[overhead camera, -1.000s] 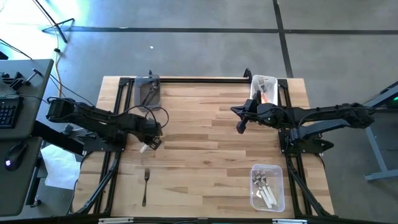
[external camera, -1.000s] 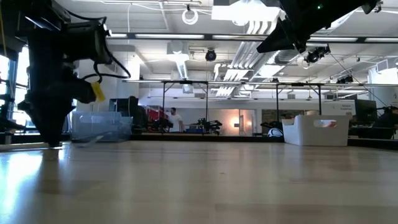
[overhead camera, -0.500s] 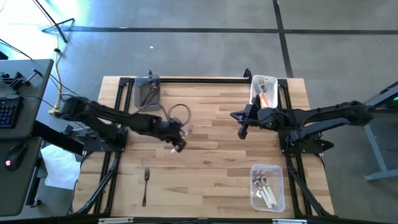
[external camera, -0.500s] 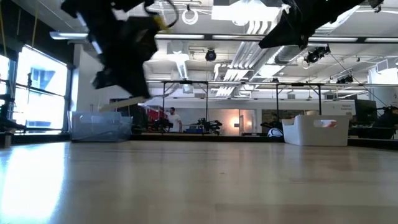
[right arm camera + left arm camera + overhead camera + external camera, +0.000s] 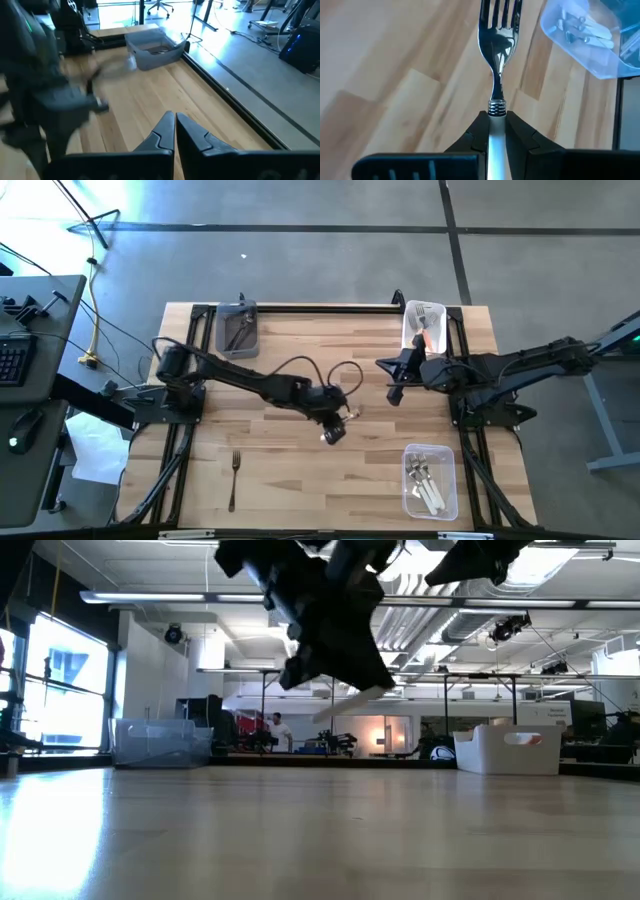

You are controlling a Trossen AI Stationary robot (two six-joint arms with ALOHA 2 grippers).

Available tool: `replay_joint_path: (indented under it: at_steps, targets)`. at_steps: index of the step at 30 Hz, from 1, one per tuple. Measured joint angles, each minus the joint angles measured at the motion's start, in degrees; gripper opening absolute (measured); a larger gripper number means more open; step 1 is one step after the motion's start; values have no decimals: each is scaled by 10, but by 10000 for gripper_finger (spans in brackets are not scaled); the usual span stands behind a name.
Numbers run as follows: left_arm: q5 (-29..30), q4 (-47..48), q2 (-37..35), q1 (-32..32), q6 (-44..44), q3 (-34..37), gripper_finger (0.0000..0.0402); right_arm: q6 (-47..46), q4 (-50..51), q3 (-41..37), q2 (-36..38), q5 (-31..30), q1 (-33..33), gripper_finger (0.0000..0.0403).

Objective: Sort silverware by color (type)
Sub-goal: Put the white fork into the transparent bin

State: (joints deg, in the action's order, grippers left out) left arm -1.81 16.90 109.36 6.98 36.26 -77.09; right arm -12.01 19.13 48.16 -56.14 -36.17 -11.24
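My left gripper (image 5: 335, 430) hangs over the middle of the table, right of centre, shut on a white-handled fork (image 5: 498, 45) whose metal tines point away from the wrist. In the low view the fork (image 5: 342, 706) sticks out below the gripper, well above the wood. My right gripper (image 5: 393, 392) is shut and empty, raised over the far right part of the table. A dark-handled fork (image 5: 234, 478) lies flat on the near left of the table. My left gripper pinches the fork's white handle (image 5: 496, 131) between its two fingers, just behind the ringed metal collar. The fingers lie along the handle, and neck and tines stick out past their tips. The fork is lifted clear of the table, slanting downward.
A grey bin (image 5: 238, 327) with dark forks stands at the far left edge. A white bin (image 5: 425, 320) sits at the far right corner. A clear bin (image 5: 430, 480) holding white-handled forks stands near right, just ahead of the carried fork (image 5: 590, 30). Bare wood lies between them.
My left gripper has risen from the table's left side with the white-handled fork and swung fast toward the right, now past the centre and toward the near right bin. The fork is lifted clear. The dark fork on the near left has stayed put.
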Motion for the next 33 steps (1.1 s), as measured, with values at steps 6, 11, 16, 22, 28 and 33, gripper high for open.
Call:
replay_joint_path:
  at_steps: [6, 11, 16, 22, 28, 33]
  targets:
    - [-31, -10, 62, -1, 22, -18, 20, 0, -1, -1, 0, -10, -8, 0]
    - [-40, -17, 91, -7, 22, -18, 20, -11, 4, -1, 0, -13, -8, 0]
    - [-43, -30, 106, -14, 17, -19, 20, -13, 8, -2, 0, -13, -8, 0]
    - [-45, -37, 111, -17, -3, -19, 42, -32, 21, -2, 0, -11, -8, 0]
    - [-51, -36, 102, -17, -39, -19, 85, -52, 32, -2, -6, 57, -8, 0]
    - [-47, -22, 81, -13, -87, -16, 115, -89, 55, -2, -38, 88, -8, 0]
